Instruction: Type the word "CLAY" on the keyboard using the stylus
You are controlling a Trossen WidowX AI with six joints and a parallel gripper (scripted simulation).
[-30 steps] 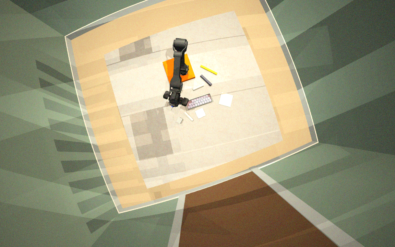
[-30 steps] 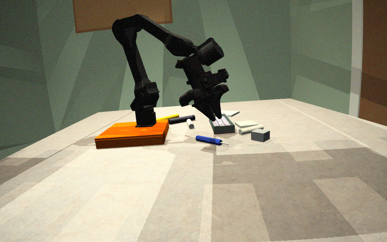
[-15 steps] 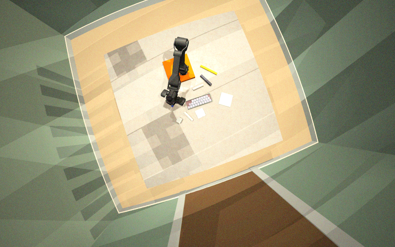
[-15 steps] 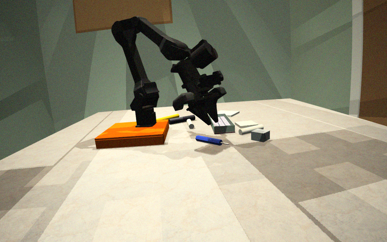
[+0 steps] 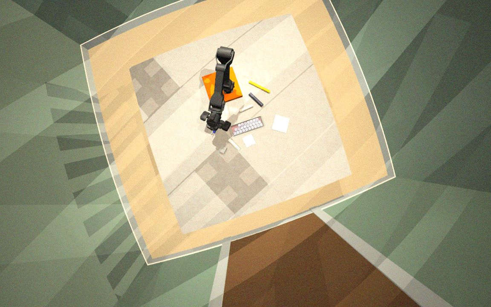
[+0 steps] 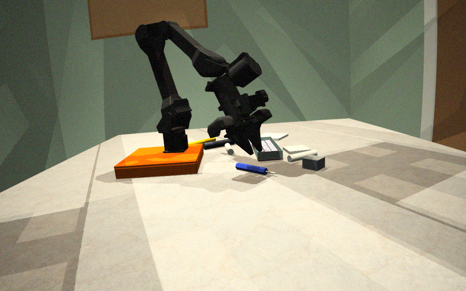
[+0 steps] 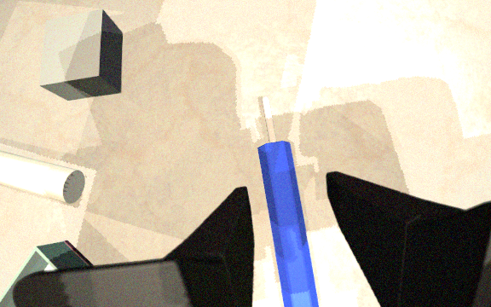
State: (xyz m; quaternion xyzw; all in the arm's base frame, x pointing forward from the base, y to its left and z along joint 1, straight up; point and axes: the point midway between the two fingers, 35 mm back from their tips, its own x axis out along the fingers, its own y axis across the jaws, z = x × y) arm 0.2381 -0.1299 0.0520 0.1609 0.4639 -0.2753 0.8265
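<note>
Wrist view: I find the gripper (image 5: 214,128) (image 6: 255,152) (image 7: 287,190) released, its two black fingers standing apart on either side of the stylus (image 5: 213,131) (image 6: 251,168) (image 7: 285,205), with a visible gap on each side. The blue handle runs off the bottom edge, so its rear end is cut off; the thin pale tip points away from the fingers. Only a corner of the keyboard (image 5: 248,126) (image 6: 270,155) (image 7: 64,255) shows, partly covered by a finger.

In the exterior view the stylus lies on the desk (image 5: 296,152) (image 6: 205,224) (image 7: 420,47), below the fingertips and in full sight. Only one fingertip overlaps the keyboard's left edge there, and its letters cannot be read.

From overhead, the gripper hides most of the stylus. The keyboard is in sight, its letters too small to make out. A grey block (image 5: 223,150) (image 6: 313,163) (image 7: 75,51) sits near a white cylinder (image 5: 234,144) (image 6: 301,155) (image 7: 24,172), whose far end is cut off in the wrist view.
</note>
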